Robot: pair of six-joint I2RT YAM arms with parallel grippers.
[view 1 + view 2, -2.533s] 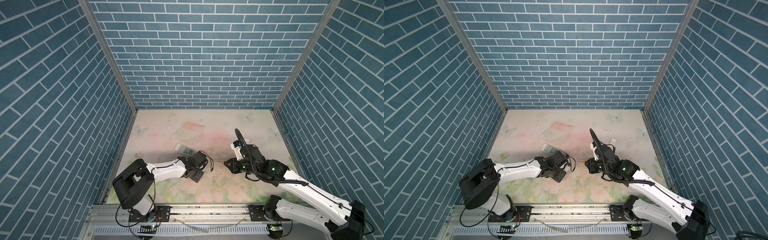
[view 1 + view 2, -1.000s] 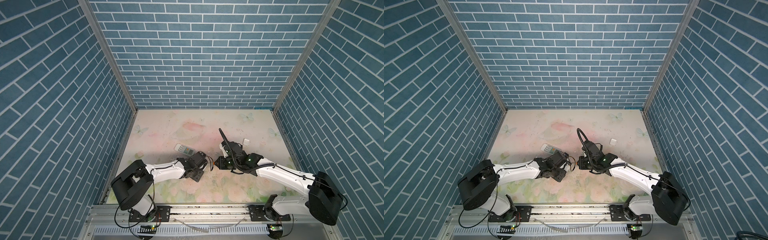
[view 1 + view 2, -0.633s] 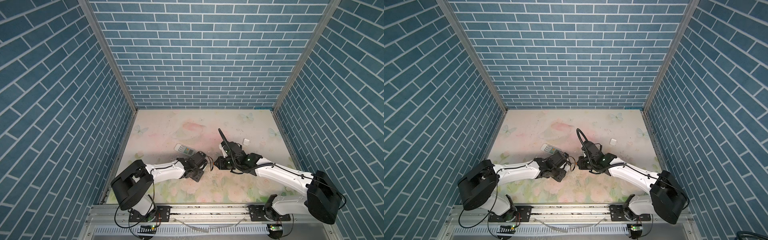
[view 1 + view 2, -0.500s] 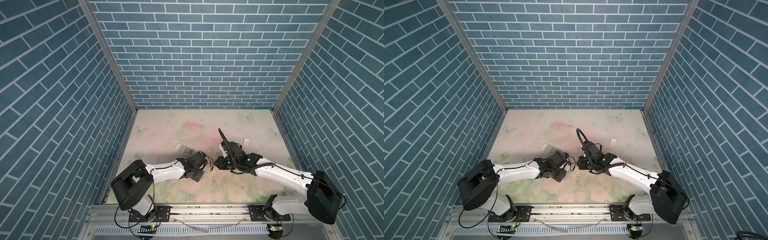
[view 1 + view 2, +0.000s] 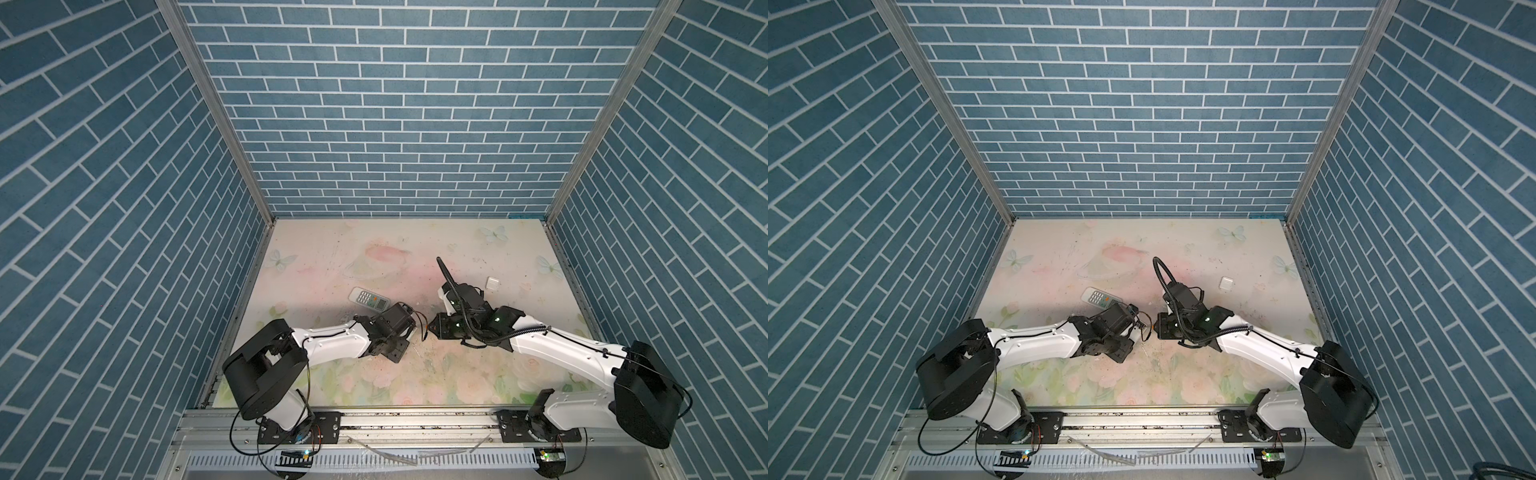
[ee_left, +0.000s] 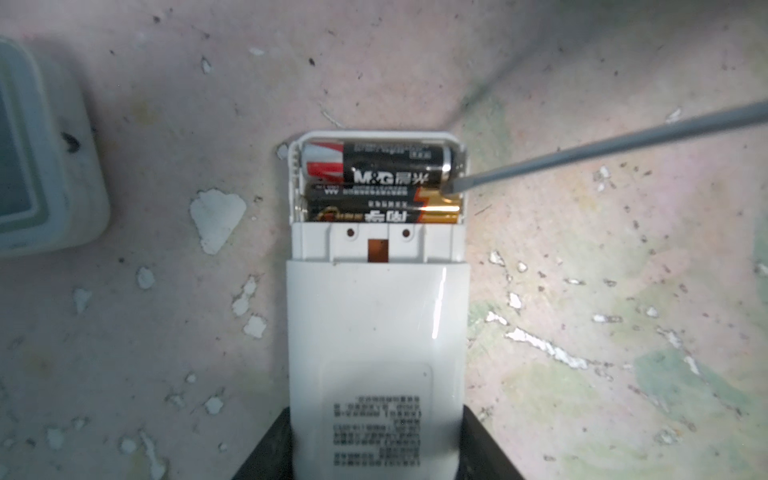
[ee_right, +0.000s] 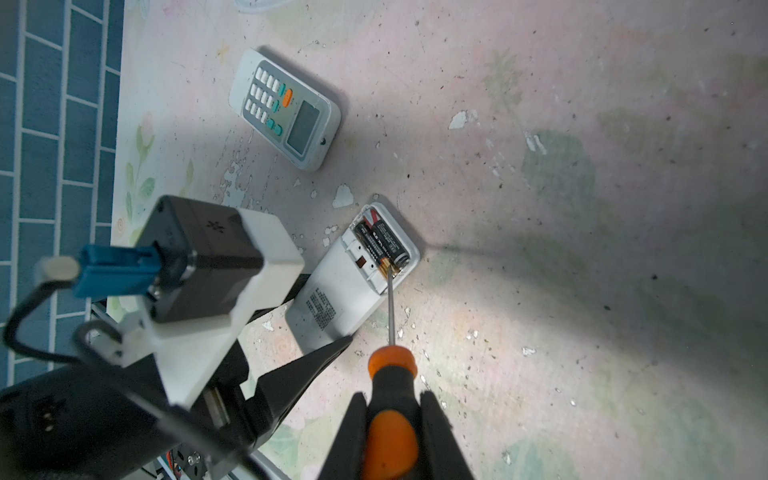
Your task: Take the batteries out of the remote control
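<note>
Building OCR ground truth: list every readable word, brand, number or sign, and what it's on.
"M&G", then two Chinese characters: on the black-and-red battery in the open remote.
Chinese print on the black-and-gold battery: upside down, the large characters read "南孚".
Print on the back label: too small to read.
Key markings on the second remote: too small to read.

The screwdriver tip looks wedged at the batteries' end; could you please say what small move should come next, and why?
Probably lever the screwdriver tip upward: it rests between the two batteries at one end, both lie seated in the open remote, and the left gripper clamps that remote.
</note>
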